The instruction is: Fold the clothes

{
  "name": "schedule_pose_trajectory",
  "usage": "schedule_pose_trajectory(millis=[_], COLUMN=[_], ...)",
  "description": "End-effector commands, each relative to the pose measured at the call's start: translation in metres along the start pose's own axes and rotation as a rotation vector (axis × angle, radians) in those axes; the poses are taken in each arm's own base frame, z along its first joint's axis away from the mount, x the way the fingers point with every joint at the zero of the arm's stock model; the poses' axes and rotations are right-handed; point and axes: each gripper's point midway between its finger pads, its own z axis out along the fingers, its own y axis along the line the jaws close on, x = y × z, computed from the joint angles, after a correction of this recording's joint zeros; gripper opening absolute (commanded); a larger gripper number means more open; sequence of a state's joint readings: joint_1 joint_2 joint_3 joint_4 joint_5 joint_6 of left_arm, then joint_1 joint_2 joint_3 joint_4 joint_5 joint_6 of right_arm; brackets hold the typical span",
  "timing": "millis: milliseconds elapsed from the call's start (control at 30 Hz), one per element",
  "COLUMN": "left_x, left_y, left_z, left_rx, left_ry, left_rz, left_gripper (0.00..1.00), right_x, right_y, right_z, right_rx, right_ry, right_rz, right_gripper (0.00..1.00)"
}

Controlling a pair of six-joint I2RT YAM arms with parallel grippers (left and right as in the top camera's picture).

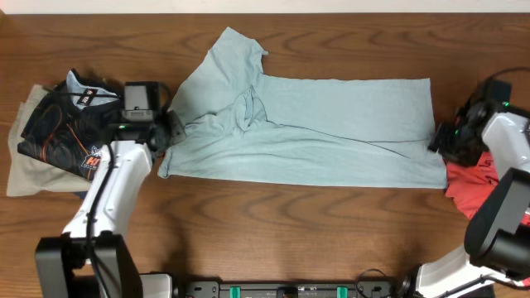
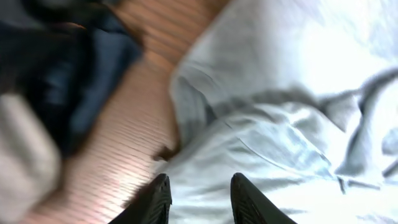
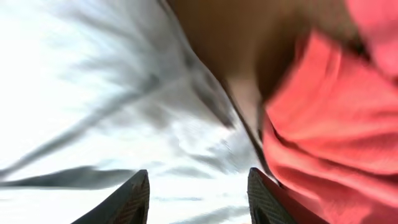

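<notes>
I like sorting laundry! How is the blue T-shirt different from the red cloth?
The blue T-shirt is pale; the red cloth is bright. The T-shirt lies spread out in the middle; the red cloth sits bunched at the edge, partly under a robot arm. The T-shirt shows far more cloth. Both are plain.

Counted four garments here: one pale blue-grey T-shirt, one coral-red garment, one black top with orange lines, one beige garment. Two grippers too, a left gripper and a right gripper. And just one wooden table under it all
</notes>
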State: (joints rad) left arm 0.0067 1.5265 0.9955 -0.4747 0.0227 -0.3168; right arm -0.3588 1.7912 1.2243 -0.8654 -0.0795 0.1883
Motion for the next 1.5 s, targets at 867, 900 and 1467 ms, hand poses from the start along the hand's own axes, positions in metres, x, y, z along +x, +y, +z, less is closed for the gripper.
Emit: schedule_pose_trajectory(millis=[867,900,1467], left_x=[0.072,0.072,0.072], left_y=[-0.026,-0.026,-0.026], left_z=[0.049,0.049,0.049], left_rx=[-0.007,-0.007,-0.008], left_ry=[0.242,0.241,0.241], left_rz=[0.127,0.127,0.127], left_gripper=[0.34,0.34,0.34], right_x=[0.004,0.004,-0.048], right_y=[-0.002,-0.003,0.042], right_z=[0.037,0.038,0.01], right_rx=[-0.039,-0.036,-0.265], right_ry=[-0.106,-0.106,-0.279], right_rz=[-0.084,-0.084,-0.065], right_gripper=[0.31,0.26,0.08])
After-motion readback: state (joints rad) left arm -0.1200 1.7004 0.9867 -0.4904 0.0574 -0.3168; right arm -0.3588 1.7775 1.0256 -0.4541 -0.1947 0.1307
